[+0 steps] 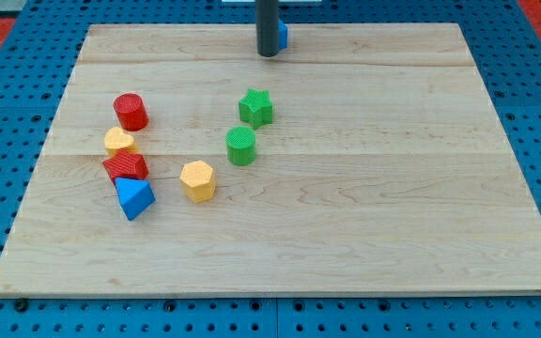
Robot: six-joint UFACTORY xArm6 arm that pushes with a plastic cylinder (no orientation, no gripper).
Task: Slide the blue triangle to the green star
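My tip (268, 54) rests at the far edge of the wooden board (393, 188), touching a partly hidden blue block (283, 37) on its right. The rod has no jaws; it grasps nothing. The blue triangle (134, 197) lies at the near left, well apart from the tip. The green star (256, 107) stands mid-board, a green cylinder (241, 145) just nearer. Between triangle and star sits a yellow hexagon (197, 180). Touching the triangle's far side is a red ridged block (126, 167), then a yellow block (118, 142) and a red cylinder (131, 111).
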